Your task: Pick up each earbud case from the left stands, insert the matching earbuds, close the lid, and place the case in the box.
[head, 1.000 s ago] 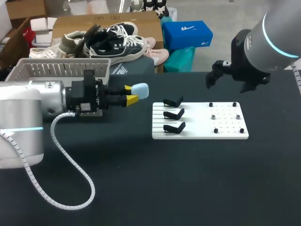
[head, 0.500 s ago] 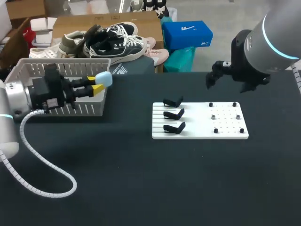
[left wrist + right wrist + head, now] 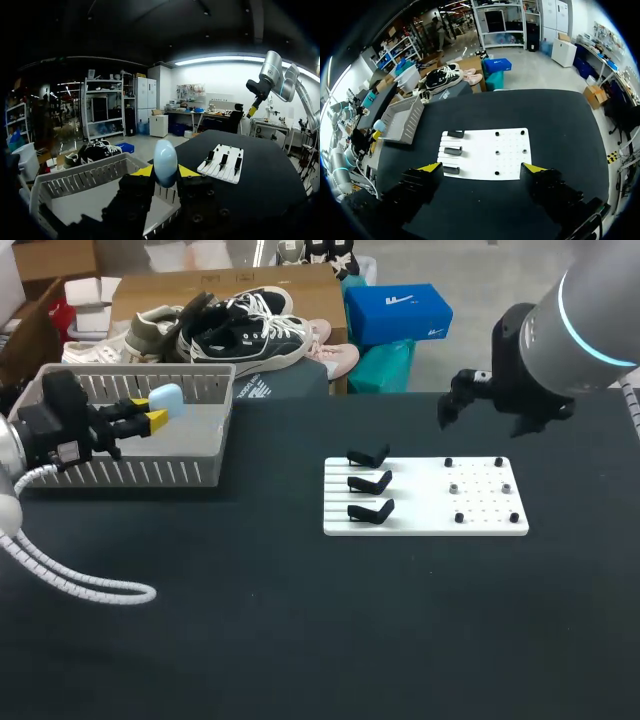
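Late stage, I'd say: all 3 black stands (image 3: 370, 483) on the white board (image 3: 480, 522) carry no case. The left gripper (image 3: 150, 417) has its fingers clamped on a pale blue earbud case (image 3: 166, 400), held above the grey slatted basket (image 3: 130, 371) at the bench's left rear, not touching it. Lid reads as closed, so what's left is lower and release. The basket looks empty. Case is a smooth, glossy, rounded pebble, pinched at one end, the other poking past the yellow tips. Right gripper (image 3: 481, 168) hangs above the board, fingers spread wide, holding nothing.
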`<act>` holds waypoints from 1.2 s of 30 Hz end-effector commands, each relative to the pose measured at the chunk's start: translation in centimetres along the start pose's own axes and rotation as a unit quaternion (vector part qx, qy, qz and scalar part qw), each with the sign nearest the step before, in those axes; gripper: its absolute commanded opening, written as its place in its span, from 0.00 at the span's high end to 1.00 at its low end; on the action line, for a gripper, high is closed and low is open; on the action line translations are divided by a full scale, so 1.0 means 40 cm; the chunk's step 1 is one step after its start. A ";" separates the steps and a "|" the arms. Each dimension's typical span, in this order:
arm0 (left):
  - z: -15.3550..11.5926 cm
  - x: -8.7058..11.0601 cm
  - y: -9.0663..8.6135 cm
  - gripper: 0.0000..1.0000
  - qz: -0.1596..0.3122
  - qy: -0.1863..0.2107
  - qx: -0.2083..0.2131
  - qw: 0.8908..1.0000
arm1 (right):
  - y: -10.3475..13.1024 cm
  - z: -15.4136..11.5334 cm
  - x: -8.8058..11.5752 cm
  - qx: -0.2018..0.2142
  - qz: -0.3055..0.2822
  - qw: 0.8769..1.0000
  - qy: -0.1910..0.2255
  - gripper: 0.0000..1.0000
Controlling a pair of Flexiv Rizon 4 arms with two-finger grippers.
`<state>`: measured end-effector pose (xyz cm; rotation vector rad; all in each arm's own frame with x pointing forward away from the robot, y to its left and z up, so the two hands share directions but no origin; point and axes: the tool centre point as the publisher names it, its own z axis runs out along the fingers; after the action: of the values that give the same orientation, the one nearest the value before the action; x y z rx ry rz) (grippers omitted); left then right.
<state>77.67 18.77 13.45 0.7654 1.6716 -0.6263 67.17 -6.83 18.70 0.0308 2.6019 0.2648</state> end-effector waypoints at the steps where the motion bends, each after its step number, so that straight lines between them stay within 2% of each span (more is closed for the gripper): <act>1: 0.078 0.009 0.041 1.00 -0.001 0.003 -0.090 0.996 | -0.001 0.002 0.007 0.000 0.001 1.000 -0.006 0.00; 8: 0.135 0.039 0.095 1.00 -0.014 0.036 -0.078 0.996 | -0.001 0.002 0.007 0.000 0.001 1.000 -0.006 0.00; 12: 0.143 0.080 0.111 1.00 -0.036 0.059 -0.075 0.995 | -0.001 0.002 0.007 0.000 0.001 1.000 -0.006 0.00; 13: 0.144 0.088 0.111 0.87 -0.040 0.065 -0.076 0.994 | -0.001 0.002 0.007 0.000 0.001 1.000 -0.006 0.00; 14: 0.143 0.093 0.112 0.67 -0.044 0.068 -0.074 0.994 | -0.001 0.002 0.007 0.000 0.001 1.000 -0.006 0.00; 15: 0.141 0.097 0.109 0.31 -0.044 0.070 -0.072 0.994 | -0.001 0.002 0.007 0.000 0.001 1.000 -0.006 0.00; 16: 0.140 0.099 0.105 0.00 -0.043 0.072 -0.071 0.994 | -0.001 0.002 0.007 0.000 0.001 1.000 -0.006 0.00; 20: 0.127 0.079 0.070 0.00 -0.035 0.063 -0.064 0.995 | -0.001 0.002 0.007 0.000 0.001 1.000 -0.006 0.00; 23: 0.127 0.059 0.030 0.00 -0.028 0.059 -0.042 0.997 | -0.001 0.002 0.007 0.000 0.001 1.000 -0.006 0.00; 29: 0.143 -0.005 -0.082 0.00 -0.013 0.028 0.016 0.999 | -0.001 0.002 0.007 0.000 0.001 1.000 -0.006 0.00; 36: 0.182 -0.066 -0.221 0.00 0.005 0.005 0.077 0.997 | -0.001 0.002 0.007 0.000 0.001 1.000 -0.006 0.00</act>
<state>76.81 7.61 14.00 0.8697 1.6385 -0.7395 67.17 -6.84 18.70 0.0307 2.6016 0.2651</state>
